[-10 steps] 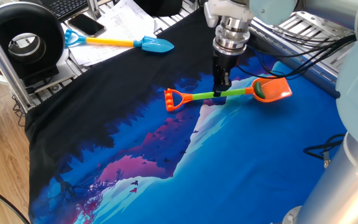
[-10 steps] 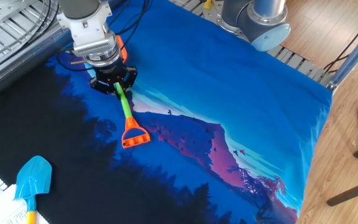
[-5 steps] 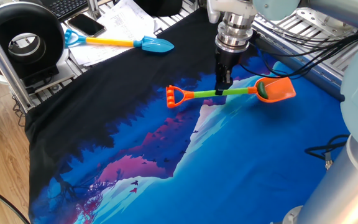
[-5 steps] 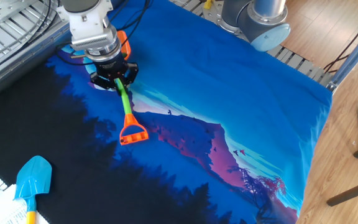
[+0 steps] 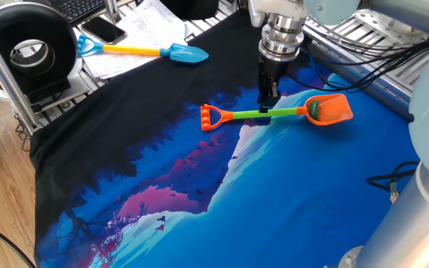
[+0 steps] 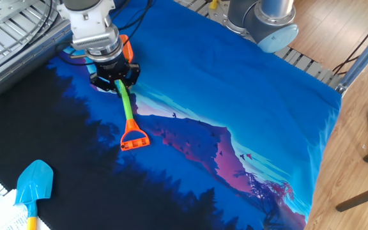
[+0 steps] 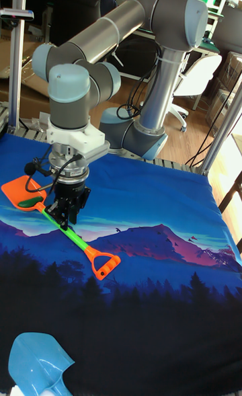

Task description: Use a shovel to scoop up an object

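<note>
The shovel (image 5: 274, 113) has an orange blade (image 5: 331, 109), a green shaft and an orange D-handle (image 5: 210, 118). My gripper (image 5: 265, 112) is shut on the green shaft near its middle, pointing straight down. The small dark green object (image 5: 312, 110) sits in the blade at its shaft end. In the tall fixed view the shovel (image 7: 74, 237) slants from the blade at upper left to the handle at lower right, with the object (image 7: 28, 202) on the blade and my gripper (image 7: 59, 222) clamped on the shaft. In the other fixed view the gripper (image 6: 117, 85) hides most of the blade.
A blue-bladed toy shovel (image 5: 146, 50) with a yellow shaft lies at the back left on papers. A phone (image 5: 103, 30) and a black round device (image 5: 28, 46) sit beyond the cloth's left edge. Cables (image 5: 363, 74) lie behind the blade, and my arm's base (image 6: 260, 19) is at the front right.
The shovel has shifted slightly with my gripper, the blade rising a little and moving right, then settling slightly lower. The green object stays in the blade.
</note>
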`<control>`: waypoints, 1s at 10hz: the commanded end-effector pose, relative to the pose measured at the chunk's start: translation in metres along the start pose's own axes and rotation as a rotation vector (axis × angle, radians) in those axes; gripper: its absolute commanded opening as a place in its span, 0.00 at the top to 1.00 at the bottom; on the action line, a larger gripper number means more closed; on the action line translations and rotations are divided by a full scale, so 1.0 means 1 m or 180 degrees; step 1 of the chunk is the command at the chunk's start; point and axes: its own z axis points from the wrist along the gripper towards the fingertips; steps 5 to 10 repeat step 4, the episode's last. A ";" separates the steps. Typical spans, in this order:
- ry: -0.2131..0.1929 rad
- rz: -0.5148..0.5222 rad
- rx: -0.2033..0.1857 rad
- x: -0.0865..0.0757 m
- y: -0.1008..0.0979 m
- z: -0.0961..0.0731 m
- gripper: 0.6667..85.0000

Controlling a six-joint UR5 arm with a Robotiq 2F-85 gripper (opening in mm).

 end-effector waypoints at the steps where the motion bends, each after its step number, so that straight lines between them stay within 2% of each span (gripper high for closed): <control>1: -0.0070 0.0126 -0.0074 -0.004 0.009 -0.007 0.98; 4: -0.0105 0.0182 -0.0116 -0.006 0.012 -0.011 0.98; 10: -0.0105 0.0182 -0.0116 -0.006 0.012 -0.011 0.98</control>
